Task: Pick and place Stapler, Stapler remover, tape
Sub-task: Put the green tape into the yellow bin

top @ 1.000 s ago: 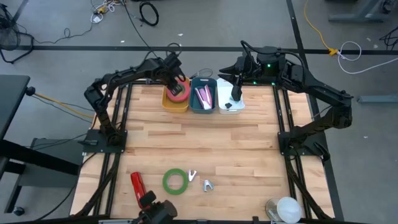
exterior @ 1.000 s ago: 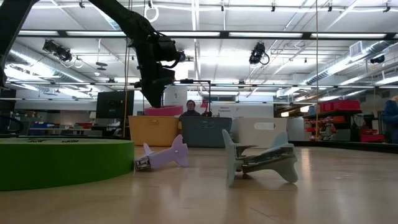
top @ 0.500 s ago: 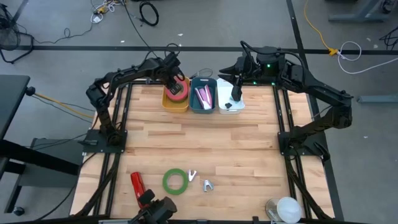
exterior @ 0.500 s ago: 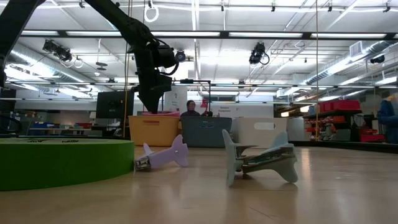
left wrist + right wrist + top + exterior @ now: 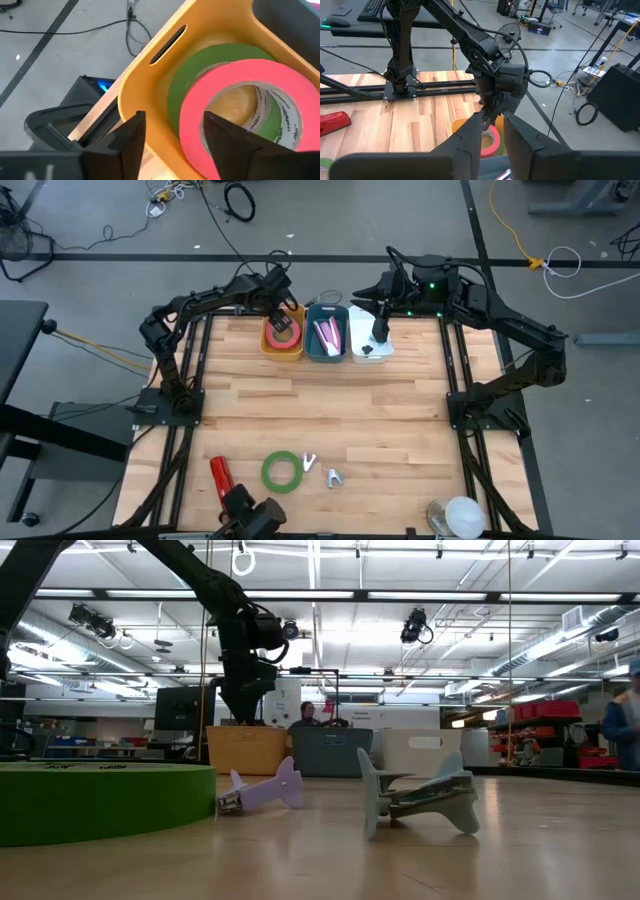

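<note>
Left gripper (image 5: 172,145), fingers spread, hovers over the yellow plastic bin (image 5: 281,345) at 12 o'clock; pinkish-red tape roll (image 5: 245,107) lies released inside. Placing step looks finished. Next: fetch green tape ring (image 5: 282,471) at 6 o'clock.

Open-plan lab: workstations, ceiling rigging (image 5: 320,600).

The wooden table (image 5: 330,405) carries three bins (image 5: 326,340), a green tape roll (image 5: 282,471), red stapler (image 5: 220,475) and two staple removers (image 5: 322,470).

The high view looks down at a slant; the low view sits at tabletop level. Both show the yellow bin (image 5: 281,345) (image 5: 246,749), which the left wrist view sees close up.
</note>
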Tool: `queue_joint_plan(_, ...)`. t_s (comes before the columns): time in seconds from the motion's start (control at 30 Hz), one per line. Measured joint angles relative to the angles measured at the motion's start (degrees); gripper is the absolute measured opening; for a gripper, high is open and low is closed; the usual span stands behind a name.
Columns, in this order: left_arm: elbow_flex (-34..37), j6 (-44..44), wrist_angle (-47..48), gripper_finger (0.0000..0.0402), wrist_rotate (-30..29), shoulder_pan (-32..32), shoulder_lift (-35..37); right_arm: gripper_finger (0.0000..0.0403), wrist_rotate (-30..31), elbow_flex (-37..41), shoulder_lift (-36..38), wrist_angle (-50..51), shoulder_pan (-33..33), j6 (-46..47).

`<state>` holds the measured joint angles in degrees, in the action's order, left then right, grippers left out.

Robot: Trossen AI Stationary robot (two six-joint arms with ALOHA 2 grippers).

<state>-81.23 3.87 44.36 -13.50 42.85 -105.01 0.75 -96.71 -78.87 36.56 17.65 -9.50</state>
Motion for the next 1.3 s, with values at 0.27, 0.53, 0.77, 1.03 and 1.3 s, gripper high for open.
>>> queue_joint_plan(0.27, -0.41, 0.27, 1.22, 0.0226, 1.31, -0.74, 1.18, 0.0081, -0.02, 0.00, 0.00, -0.02, 0.00, -0.02)
queue_joint_plan(0.53, -3.99, 0.29, 4.87, 0.0221, 3.21, -3.61, 4.90, 0.0081, 1.75, 0.00, 0.00, -0.02, 0.01, -0.04)
queue_joint_plan(0.77, -4.02, 0.20, 5.67, 0.0220, 4.75, -7.58, 7.07, 0.0081, 1.77, 0.00, 0.00, 0.02, 0.00, -0.02)
queue_joint_plan(1.03, -4.02, 0.18, 7.88, 0.0220, 4.79, -13.28, 7.26, 0.0081, 1.77, 0.00, 0.00, 0.61, 0.00, -0.02)
queue_joint_plan(1.3, -4.00, -1.38, 10.00, 0.0220, 10.38, -17.98, 8.71, 0.0081, 1.55, 0.00, 0.00, 1.05, 0.00, 1.09)
